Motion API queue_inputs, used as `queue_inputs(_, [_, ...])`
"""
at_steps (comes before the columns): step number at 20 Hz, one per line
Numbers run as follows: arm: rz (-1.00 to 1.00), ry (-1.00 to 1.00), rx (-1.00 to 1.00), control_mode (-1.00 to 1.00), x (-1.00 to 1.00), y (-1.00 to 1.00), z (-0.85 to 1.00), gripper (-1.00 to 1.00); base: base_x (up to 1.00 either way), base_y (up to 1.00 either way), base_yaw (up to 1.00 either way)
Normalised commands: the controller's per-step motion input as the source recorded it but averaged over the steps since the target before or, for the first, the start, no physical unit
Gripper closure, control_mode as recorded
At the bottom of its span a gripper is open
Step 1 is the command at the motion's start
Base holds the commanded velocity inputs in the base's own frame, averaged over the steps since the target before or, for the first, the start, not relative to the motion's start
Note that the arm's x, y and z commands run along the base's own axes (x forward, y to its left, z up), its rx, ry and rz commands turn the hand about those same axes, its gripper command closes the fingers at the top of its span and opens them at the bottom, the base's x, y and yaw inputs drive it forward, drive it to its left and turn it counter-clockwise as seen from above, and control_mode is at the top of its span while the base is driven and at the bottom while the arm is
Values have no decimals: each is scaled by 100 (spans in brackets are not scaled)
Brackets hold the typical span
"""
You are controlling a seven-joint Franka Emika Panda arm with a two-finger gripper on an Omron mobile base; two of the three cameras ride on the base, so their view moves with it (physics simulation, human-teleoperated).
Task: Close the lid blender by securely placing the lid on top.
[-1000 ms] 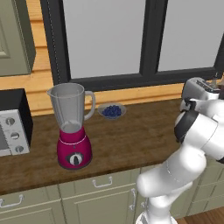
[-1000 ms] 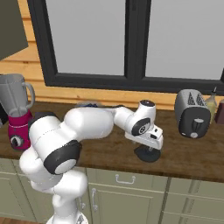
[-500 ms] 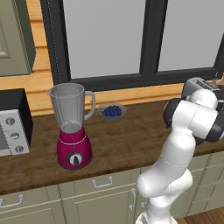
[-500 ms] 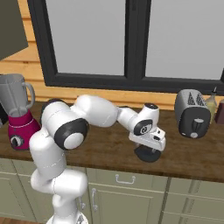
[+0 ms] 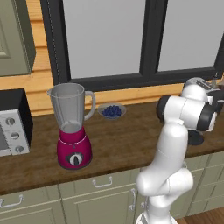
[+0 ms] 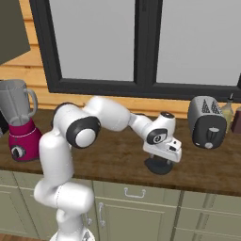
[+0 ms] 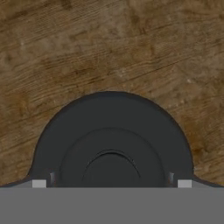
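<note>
While the wooden counter [image 6: 113,157] spreads wide beneath everything, the blender [image 5: 72,127] stands far off to the fingers' left side in the room, its clear jar topless on the magenta base. A grey toaster [image 6: 206,122] sits on the counter beyond the fingers and to their right in the right base view, and a small bowl of blueberries [image 5: 111,111] lies just past the blender, well apart from them. The gripper [image 6: 161,159] points straight down with its fingers [image 7: 39,183] spread fully apart, grasping nothing. The lid [image 7: 112,144], a round black cap, lies flat on the counter directly below and between them.
</note>
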Motion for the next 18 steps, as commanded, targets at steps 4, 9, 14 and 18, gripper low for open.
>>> queue_inputs(4, [0, 1, 0, -100, 9, -7, -29, -100, 0, 0, 0])
queue_inputs(9, [0, 0, 0, -100, -19, 10, -43, -100, 0, 0, 0])
queue_inputs(14, [0, 0, 0, -100, -39, 33, -42, -100, 0, 0, 0])
queue_inputs(18, [0, 0, 0, -100, -44, 34, -47, -100, 0, 0, 0])
